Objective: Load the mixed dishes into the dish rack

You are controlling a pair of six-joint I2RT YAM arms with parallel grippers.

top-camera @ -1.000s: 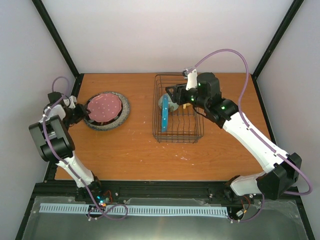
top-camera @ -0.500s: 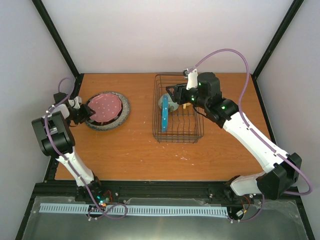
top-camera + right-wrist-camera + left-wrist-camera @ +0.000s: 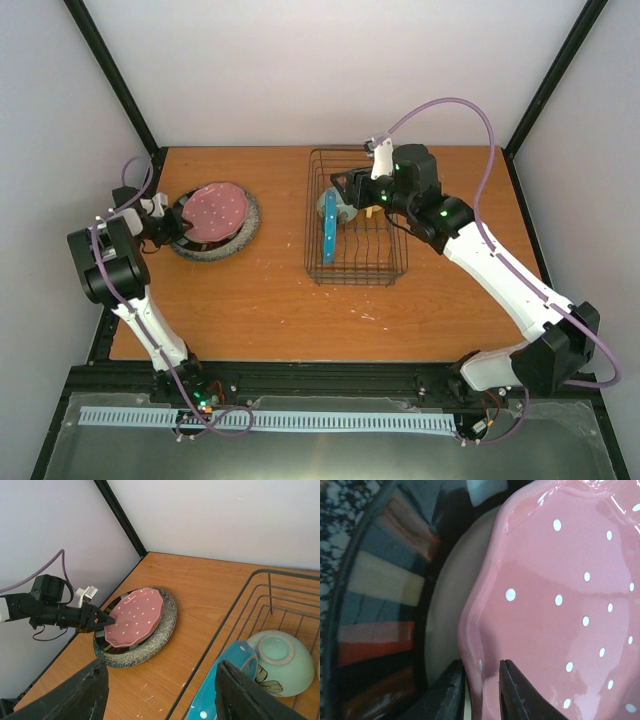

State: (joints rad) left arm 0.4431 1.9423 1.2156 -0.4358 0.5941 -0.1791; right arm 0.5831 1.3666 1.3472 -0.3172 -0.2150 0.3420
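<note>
The pink-red dotted plate (image 3: 216, 209) lies tilted on the larger grey speckled plate (image 3: 222, 247) at the table's left. My left gripper (image 3: 183, 223) is shut on the pink plate's left rim (image 3: 475, 645), with one finger above and one below (image 3: 482, 692). That edge is raised off the grey plate (image 3: 340, 510). The dish rack (image 3: 392, 270) holds the blue dotted plate (image 3: 328, 238) on edge and the pale green bowl (image 3: 337, 207). My right gripper (image 3: 346, 186) hangs open and empty above the rack's far left part. The yellow mug is partly hidden under my right wrist.
The right wrist view shows the left gripper (image 3: 102, 620) on the pink plate (image 3: 136, 614), the grey plate's rim (image 3: 162, 632), the rack's wire edge (image 3: 239, 602), the blue plate (image 3: 222, 680) and the bowl (image 3: 280, 662). Black frame posts stand at the table's far corners.
My left gripper has pushed in towards the plates and closed on the pink plate's left rim. That rim is now lifted and the plate is tilted. The right arm has not moved.
</note>
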